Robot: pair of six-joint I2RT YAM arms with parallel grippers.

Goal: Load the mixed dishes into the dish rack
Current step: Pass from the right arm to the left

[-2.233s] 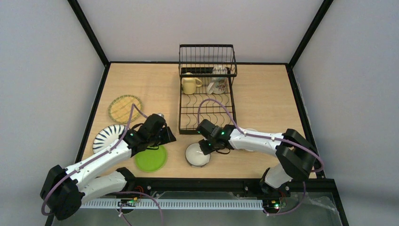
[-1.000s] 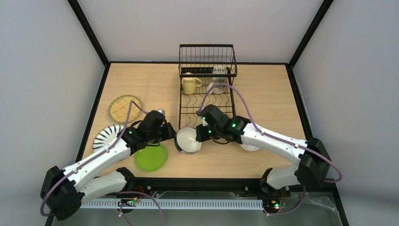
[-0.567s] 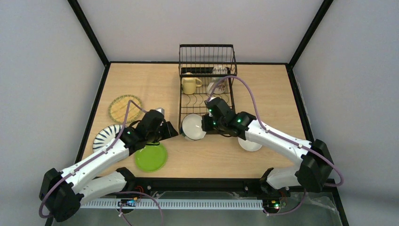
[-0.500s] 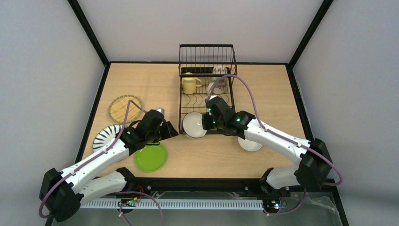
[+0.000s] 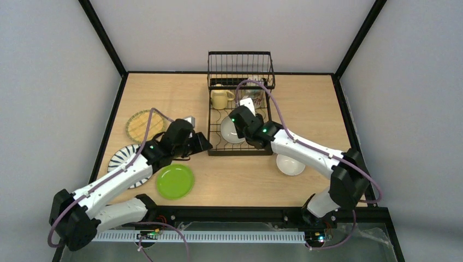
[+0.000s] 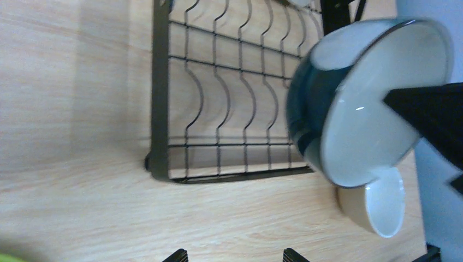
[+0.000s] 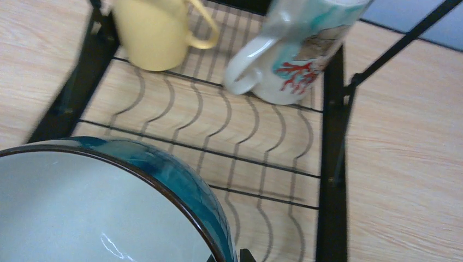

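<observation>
My right gripper (image 5: 238, 124) is shut on the rim of the blue bowl (image 5: 230, 131), holding it tilted over the slotted base of the black dish rack (image 5: 240, 153). In the right wrist view the bowl (image 7: 109, 213) fills the lower left, its rim clamped at my gripper (image 7: 232, 257). A pale yellow mug (image 5: 219, 98) stands in the rack. My left gripper (image 5: 201, 145) hangs open and holds nothing beside the rack's front left corner (image 6: 158, 164). The white bowl (image 5: 290, 164), lime green plate (image 5: 175, 181), striped plate (image 5: 124, 158) and woven plate (image 5: 143, 125) lie on the table.
A white mug with a red coral print (image 7: 297, 54) stands in the rack next to the yellow mug (image 7: 155, 30). The rack's tall basket (image 5: 240, 65) rises at the far end. Black frame posts edge the table.
My right arm lifted the blue bowl off the table near the front edge and carried it back over the rack. My left arm edged a little toward the rack, still open.
</observation>
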